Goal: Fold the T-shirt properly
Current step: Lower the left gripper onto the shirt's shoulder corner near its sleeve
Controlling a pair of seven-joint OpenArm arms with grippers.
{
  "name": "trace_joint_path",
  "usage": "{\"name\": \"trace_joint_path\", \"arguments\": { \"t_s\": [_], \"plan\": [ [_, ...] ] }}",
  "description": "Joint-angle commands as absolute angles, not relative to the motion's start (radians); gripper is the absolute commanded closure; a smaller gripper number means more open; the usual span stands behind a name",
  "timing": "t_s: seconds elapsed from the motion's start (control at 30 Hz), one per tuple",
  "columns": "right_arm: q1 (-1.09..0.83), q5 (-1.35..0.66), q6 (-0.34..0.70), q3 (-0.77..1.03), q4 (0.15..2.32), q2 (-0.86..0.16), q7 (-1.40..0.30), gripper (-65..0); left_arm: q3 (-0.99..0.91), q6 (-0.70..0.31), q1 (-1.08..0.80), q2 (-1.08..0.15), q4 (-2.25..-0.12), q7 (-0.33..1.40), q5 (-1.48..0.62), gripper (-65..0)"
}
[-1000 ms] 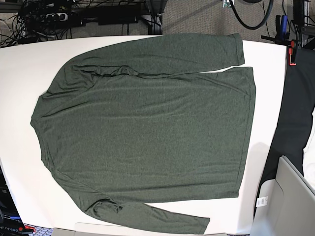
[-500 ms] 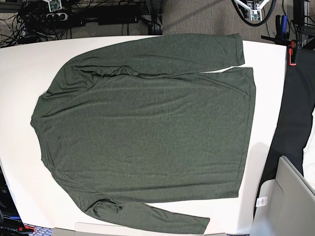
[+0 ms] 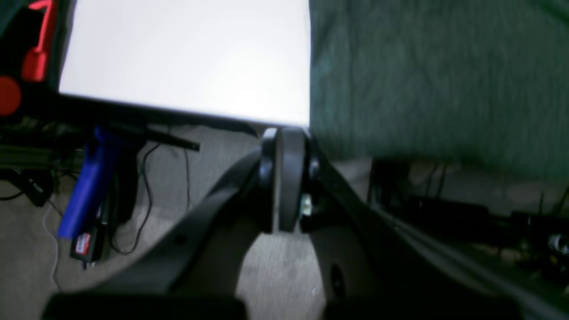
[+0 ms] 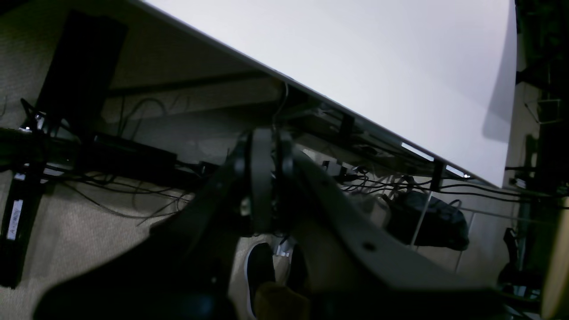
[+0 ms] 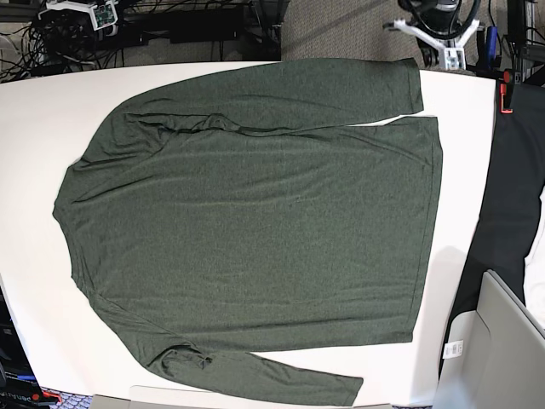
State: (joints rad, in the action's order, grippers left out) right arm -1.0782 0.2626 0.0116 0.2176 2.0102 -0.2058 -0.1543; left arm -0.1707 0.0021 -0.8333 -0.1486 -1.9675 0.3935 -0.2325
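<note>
The dark olive-green T-shirt (image 5: 255, 230) lies spread flat on the white table (image 5: 34, 153), collar to the left, hem to the right, one long sleeve along the far edge and one along the near edge. My left gripper (image 3: 282, 138) is shut and empty. It hovers just off the table's far edge beside the T-shirt's (image 3: 435, 75) far sleeve end. Its arm (image 5: 433, 32) shows at the top right of the base view. My right gripper (image 4: 264, 138) is shut and empty, off the far edge over the floor. Its arm (image 5: 81, 12) shows at the top left.
A red clamp (image 5: 507, 92) grips the table's right edge, with a blue-handled tool (image 3: 89, 182) beyond it. Black cloth (image 5: 515, 187) and a grey box (image 5: 502, 341) stand to the right. Cables and power strips (image 4: 111, 155) lie under the far edge.
Both arms have come into the base view's top edge, toward the table's far side. The T-shirt has not moved.
</note>
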Motion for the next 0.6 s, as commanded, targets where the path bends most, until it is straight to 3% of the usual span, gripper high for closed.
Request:
{"name": "trace_joint_path", "arguments": {
  "t_s": [0.0,0.07,0.2,0.37,0.57],
  "plan": [
    [-1.084,0.260,0.002,0.223,2.035,-0.209,-0.130,0.0,-0.177,0.005,-0.835,-0.154,-1.994,0.375,-0.232,0.0],
    [-1.079,0.260,0.002,0.223,2.041,-0.209,-0.128,-0.2,-0.176,0.005,-0.826,-0.154,-1.995,0.375,-0.232,-1.1],
    [-1.047,0.260,0.005,0.223,2.046,-0.209,-0.128,-1.0,-0.171,0.005,-0.780,-0.154,-1.995,0.404,-0.234,-9.5],
    [-1.004,0.260,0.004,0.223,2.046,-0.202,-0.131,-11.0,-0.171,0.004,-0.697,-0.154,-1.997,0.550,-0.236,-18.0],
    [-0.963,0.260,0.005,0.237,2.046,-0.170,-0.134,-15.4,-0.171,0.002,-0.650,-0.148,-1.997,0.624,-0.239,-19.8]
  ]
}}
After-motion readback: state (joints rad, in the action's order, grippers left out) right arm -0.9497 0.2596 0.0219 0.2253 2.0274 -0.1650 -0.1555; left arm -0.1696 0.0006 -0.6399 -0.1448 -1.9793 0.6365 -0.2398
